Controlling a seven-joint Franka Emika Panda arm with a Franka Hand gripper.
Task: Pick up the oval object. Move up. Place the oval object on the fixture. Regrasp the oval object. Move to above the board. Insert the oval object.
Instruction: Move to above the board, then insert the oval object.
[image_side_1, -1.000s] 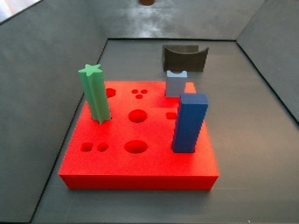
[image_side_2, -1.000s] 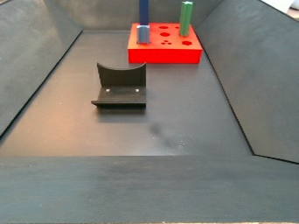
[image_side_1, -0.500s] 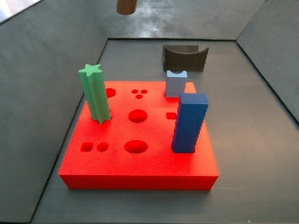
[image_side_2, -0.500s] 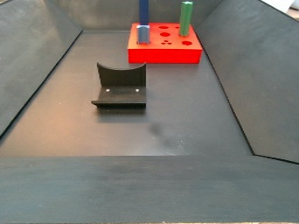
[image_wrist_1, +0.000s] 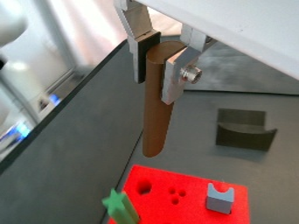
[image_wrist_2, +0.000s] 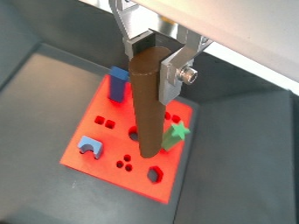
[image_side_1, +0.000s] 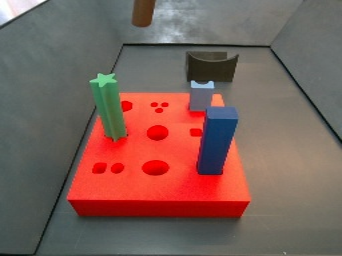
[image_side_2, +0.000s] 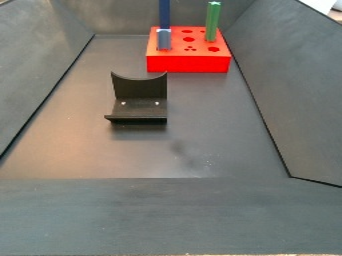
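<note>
In both wrist views the oval object (image_wrist_1: 155, 96) is being clamped by the gripper (image_wrist_1: 159, 54) high over the board (image_wrist_2: 111, 136) — only its tip (image_side_1: 142, 11) is being shown at a side view's top edge.

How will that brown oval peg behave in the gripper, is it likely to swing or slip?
The oval object looks rigid, so it probably won't bend. The gripper clamps only its top end, so the long free length could pivot if bumped. Its smooth sides might slip.
</note>
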